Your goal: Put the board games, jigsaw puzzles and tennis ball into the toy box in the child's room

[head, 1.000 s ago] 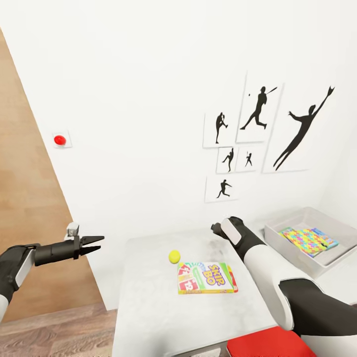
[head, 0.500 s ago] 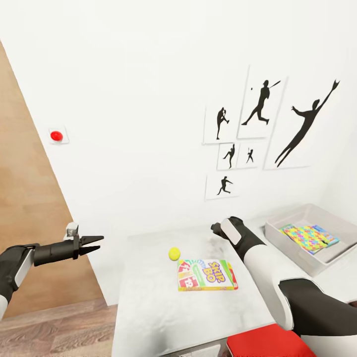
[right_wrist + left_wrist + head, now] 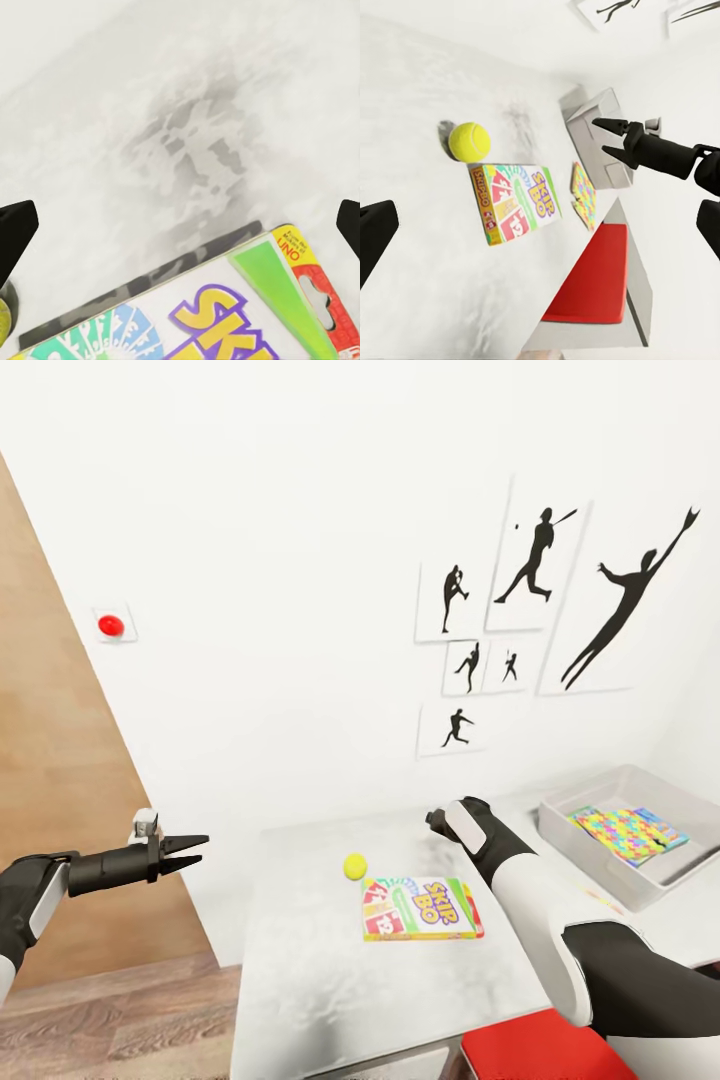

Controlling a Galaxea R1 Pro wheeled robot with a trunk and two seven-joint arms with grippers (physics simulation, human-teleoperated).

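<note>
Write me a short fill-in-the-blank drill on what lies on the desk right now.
1. The small yellow-green tennis ball rests on the pale grey mottled table, just beside the flat box lettered ____.
2. The colourful jigsaw puzzle square lies inside the shallow light-grey ____.
3. The pictures on the white wall show black ____ silhouettes.

Missing words: SKIP-BO; toy box; baseball-player

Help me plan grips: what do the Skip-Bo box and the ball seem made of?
The Skip-Bo box looks like glossy printed cardboard: flat, sharp edges, bright graphics. The tennis ball looks matte and felt-like, plain yellow-green, though this render leaves the texture uncertain.
</note>
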